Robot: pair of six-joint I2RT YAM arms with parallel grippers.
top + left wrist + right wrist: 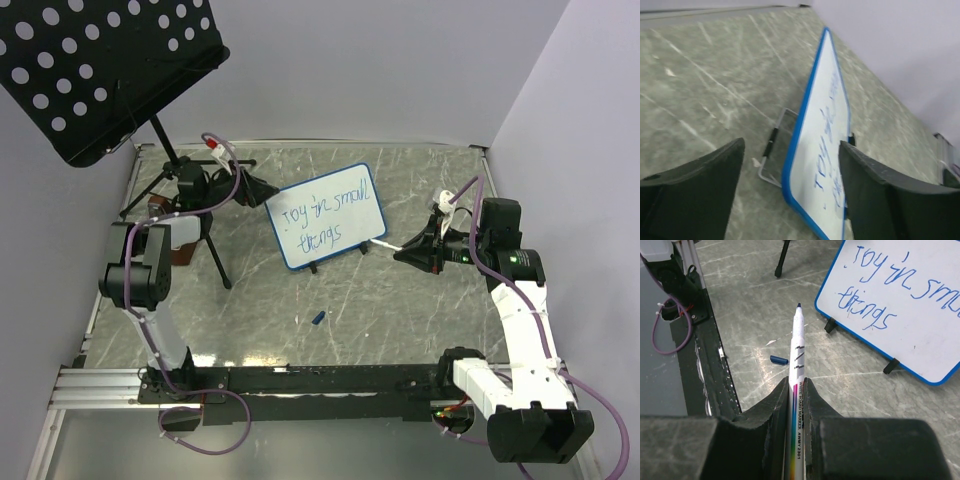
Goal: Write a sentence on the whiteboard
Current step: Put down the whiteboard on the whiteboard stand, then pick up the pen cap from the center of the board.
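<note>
The whiteboard (328, 215) stands tilted on its two black feet mid-table, blue-framed. On it is the sentence (325, 212) in blue marker, two lines reading "Joy in small things". My left gripper (258, 190) is at the board's left edge. In the left wrist view it (790, 150) is open, with the board's near corner (812, 165) between the spread fingers and no pad pressing on it. My right gripper (412, 252) is to the right of the board, shut on a white marker (797, 345). The marker's uncapped tip points toward the board's lower right corner, a short way off it.
A blue marker cap (317, 318) lies on the table in front of the board. A black perforated music stand (100, 60) rises at the back left, its tripod legs (215, 255) by the left arm. A metal rail (300, 380) runs along the near edge.
</note>
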